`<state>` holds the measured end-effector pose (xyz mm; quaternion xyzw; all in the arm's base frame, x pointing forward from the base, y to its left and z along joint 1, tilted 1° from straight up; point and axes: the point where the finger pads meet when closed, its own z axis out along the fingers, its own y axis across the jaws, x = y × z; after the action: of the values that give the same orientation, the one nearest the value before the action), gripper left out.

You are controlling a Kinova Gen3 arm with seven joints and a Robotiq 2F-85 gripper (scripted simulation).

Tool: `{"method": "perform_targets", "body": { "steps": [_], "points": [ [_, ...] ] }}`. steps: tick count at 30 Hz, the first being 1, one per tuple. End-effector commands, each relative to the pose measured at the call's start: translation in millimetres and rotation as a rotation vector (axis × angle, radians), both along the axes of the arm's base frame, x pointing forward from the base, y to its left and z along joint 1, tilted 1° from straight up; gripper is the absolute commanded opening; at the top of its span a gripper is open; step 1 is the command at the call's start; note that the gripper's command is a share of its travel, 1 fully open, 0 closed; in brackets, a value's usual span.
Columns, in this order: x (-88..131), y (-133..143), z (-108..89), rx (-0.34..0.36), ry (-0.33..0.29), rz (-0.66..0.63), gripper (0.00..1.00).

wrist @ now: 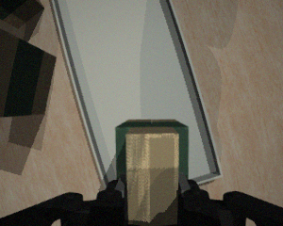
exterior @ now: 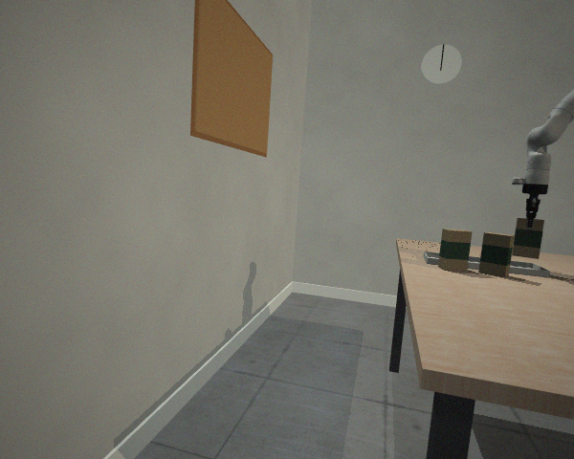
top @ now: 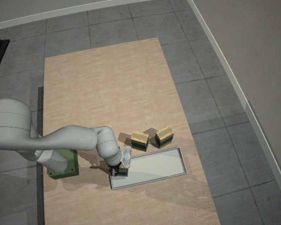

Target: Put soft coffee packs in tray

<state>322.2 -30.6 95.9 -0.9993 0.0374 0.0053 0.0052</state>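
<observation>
My gripper (top: pixel 114 170) (exterior: pixel 530 218) (wrist: pixel 152 186) is shut on a tan coffee pack with a green band (top: pixel 123 171) (exterior: pixel 528 238) (wrist: pixel 153 172). It holds the pack upright, just above the end of the shallow grey tray (top: pixel 184 165) (exterior: pixel 431 257) (wrist: pixel 117 56) nearest the arm's base. Two more packs stand on the table beside the tray's long side: one (top: pixel 139 139) (exterior: pixel 496 253) (wrist: pixel 23 82) near the middle, the other (top: pixel 164 136) (exterior: pixel 455 249) further from the arm.
The tray lies on a wooden table (top: pixel 99 84) (exterior: pixel 474 320). The arm's green base (top: pixel 71 167) sits at the table's edge, close to the tray's end. Walls and tiled floor surround the table.
</observation>
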Motion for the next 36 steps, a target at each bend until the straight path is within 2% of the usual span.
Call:
{"method": "perform_targets", "body": {
  "steps": [1, 21, 36],
  "points": [
    [1, -3, 0.2, 0.0, -0.001, -0.005, 0.26],
    [1, -3, -1.4, 0.0, -0.001, -0.005, 0.26],
    [1, -3, -25.9, 0.0, -0.001, -0.005, 0.26]
  ]
}}
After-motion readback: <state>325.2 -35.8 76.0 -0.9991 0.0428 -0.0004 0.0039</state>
